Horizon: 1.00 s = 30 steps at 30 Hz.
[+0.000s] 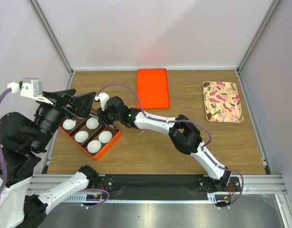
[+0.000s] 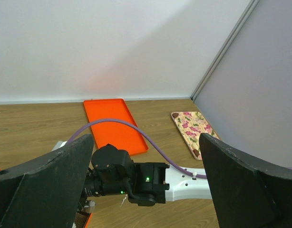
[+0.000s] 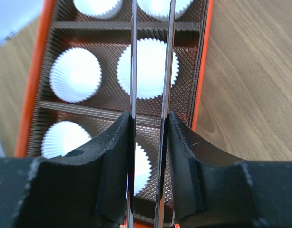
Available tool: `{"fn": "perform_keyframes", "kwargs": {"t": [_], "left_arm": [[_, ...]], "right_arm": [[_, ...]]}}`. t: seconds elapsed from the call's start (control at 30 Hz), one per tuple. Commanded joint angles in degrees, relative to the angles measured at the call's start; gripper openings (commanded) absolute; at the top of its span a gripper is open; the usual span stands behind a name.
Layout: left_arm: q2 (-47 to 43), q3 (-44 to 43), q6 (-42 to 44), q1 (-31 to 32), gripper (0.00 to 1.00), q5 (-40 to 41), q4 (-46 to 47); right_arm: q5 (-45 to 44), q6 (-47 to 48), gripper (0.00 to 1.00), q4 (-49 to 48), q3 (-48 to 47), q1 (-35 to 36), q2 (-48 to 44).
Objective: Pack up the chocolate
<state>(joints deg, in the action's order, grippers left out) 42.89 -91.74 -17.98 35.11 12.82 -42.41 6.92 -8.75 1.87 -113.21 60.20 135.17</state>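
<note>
Right fingers [image 3: 112, 161] are clamped on a pair of thin metal blades [image 3: 134, 71], one blade against each inner face, with a narrow gap between the two. The blades reach out over the orange box [image 3: 34, 90], straight across one of the white paper cups [image 3: 75, 74] in its middle row; their tips run off the top of the wrist view, so whether they carry anything can't be told. Over to the left fingers [image 2: 46, 185]: spread wide apart, gripping nothing, hovering high above the far-left corner of the box and looking out across the right arm [image 1: 184, 135]. That arm stretches from its base at the near right all the way across the table [image 1: 146, 152] to the box at the left. And the chocolate [image 1: 209, 114]? One small dark lump shows at the near-left corner of the floral plate [image 1: 227, 102], well apart from the box on the left. A flat orange tray [image 1: 153, 88] lies between them at the back.
</note>
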Motion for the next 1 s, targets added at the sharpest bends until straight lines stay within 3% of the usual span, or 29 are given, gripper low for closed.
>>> {"fn": "perform_keyframes", "kwargs": {"t": [0.0, 0.27, 0.97], "left_arm": [[-0.18, 0.86, 0.05, -0.31, 1.0, -0.69, 1.54], [-0.18, 0.95, -0.13, -0.31, 1.0, -0.6, 1.46], [-0.44, 1.39, -0.04, -0.31, 1.0, -0.16, 1.63]], "right_arm": [[-2.26, 3.65, 0.32, -2.31, -3.69, 1.23, 1.32], [-2.96, 4.1, 0.32, -2.75, -4.39, 1.67, 3.69], [-3.93, 5.41, 0.45, -3.01, -6.15, 1.76, 5.19]]}}
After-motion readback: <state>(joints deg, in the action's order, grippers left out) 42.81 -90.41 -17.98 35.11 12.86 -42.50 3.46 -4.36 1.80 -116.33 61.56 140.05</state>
